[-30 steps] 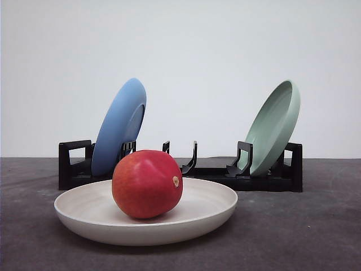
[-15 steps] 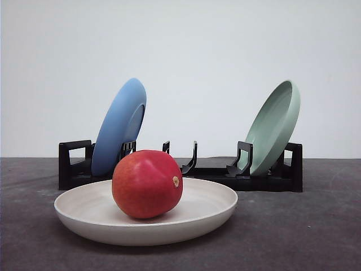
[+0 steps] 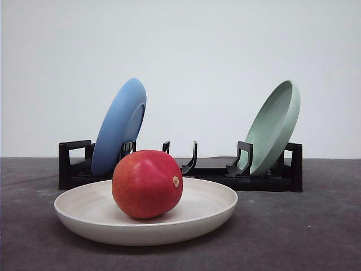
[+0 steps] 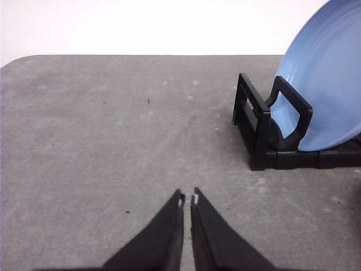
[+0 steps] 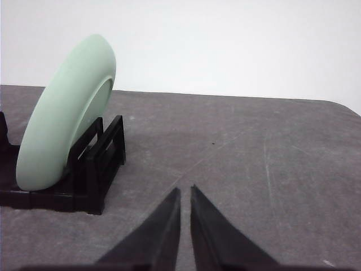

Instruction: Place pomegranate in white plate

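Nothing has shifted in the front view since a second ago; the pomegranate (image 3: 147, 183) lies in the white plate (image 3: 214, 212) exactly as before, resting at the plate's middle, its small tan spot turned to the right; the plate sits flat on the dark grey table (image 3: 304, 237), just in front of the black rack (image 3: 265, 182); the rack holds the blue plate (image 3: 119, 127) leaning in its left end and the green plate (image 3: 274, 126) leaning in its right end, the slots between them bare; the left gripper (image 4: 188, 200) hovers over bare table beside the rack's blue-plate end, its fingers together and holding nothing; the right gripper (image 5: 185, 193) hangs beside the green-plate end, fingers nearly touching, also gripping nothing.
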Tool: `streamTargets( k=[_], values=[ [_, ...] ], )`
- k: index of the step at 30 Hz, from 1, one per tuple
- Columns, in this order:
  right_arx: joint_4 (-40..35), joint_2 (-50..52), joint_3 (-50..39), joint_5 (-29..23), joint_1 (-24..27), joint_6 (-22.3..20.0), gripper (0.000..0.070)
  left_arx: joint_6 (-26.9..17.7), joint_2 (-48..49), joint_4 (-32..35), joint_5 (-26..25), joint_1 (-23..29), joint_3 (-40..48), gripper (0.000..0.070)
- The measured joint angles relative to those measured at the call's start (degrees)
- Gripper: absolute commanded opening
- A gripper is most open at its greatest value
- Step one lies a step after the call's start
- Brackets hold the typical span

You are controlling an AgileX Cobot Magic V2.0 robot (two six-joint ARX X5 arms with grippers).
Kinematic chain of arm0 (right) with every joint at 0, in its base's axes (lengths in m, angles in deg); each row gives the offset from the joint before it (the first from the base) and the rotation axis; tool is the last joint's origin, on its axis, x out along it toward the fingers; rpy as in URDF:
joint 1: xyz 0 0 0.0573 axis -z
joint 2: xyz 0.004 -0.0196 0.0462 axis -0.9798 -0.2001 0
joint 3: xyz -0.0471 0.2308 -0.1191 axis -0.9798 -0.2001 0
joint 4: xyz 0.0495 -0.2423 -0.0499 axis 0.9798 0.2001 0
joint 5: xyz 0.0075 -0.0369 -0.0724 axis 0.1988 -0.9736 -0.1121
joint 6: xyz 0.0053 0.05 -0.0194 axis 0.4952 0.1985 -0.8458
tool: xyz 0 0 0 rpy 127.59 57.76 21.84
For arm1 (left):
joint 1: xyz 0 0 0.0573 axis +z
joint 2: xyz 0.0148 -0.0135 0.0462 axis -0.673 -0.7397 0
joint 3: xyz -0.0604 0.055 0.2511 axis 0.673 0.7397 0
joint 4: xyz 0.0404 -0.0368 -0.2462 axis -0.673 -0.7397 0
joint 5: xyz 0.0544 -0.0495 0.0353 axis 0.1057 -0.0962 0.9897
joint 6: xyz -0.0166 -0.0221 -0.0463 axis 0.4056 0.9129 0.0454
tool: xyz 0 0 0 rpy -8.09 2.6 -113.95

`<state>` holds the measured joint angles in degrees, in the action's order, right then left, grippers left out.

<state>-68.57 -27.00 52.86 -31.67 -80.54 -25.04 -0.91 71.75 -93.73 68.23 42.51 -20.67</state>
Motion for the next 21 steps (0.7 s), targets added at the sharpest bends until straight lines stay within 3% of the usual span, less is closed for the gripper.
streamTargets(
  k=[21],
  values=[
    [0.0, 0.0, 0.0, 0.0, 0.0, 0.0, 0.0028, 0.0, 0.0, 0.0, 0.0, 0.0, 0.0, 0.0]
  ],
)
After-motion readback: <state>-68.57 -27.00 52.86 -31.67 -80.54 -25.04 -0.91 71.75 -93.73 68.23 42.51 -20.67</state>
